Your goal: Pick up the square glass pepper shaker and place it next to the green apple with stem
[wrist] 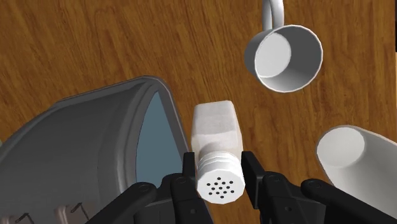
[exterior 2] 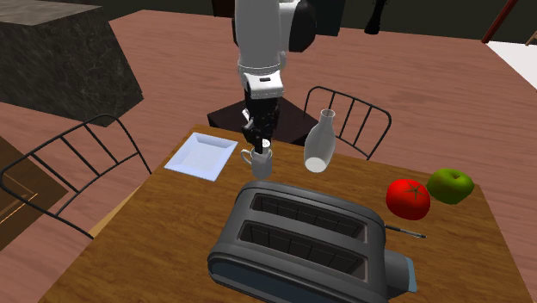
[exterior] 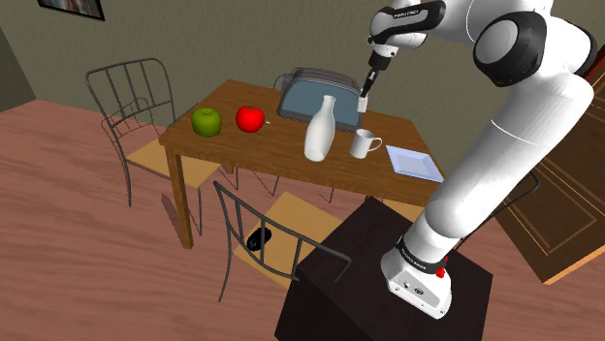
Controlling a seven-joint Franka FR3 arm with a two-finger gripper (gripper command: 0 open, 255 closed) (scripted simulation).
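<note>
The pepper shaker (wrist: 216,130) is a white square body with a round ribbed cap full of holes. My gripper (wrist: 219,170) is shut on its cap, one finger on each side. It hangs above the wooden table (exterior: 252,147), between the toaster's end and the mug. The shoulder view has the gripper (exterior: 367,85) pointing down with the shaker (exterior: 365,100) under it. From across the table, the gripper (exterior 2: 262,136) holds the shaker (exterior 2: 265,145) just above the mug. The green apple (exterior: 206,121) with a stem sits at the table's far end (exterior 2: 451,184).
A red fruit (exterior: 250,118) lies beside the green apple. A grey toaster (exterior: 315,95) and a tall white bottle (exterior: 321,129) stand between the shaker and the apples. A square plate (exterior: 414,162) lies near the stand. Wire chairs (exterior: 131,92) surround the table.
</note>
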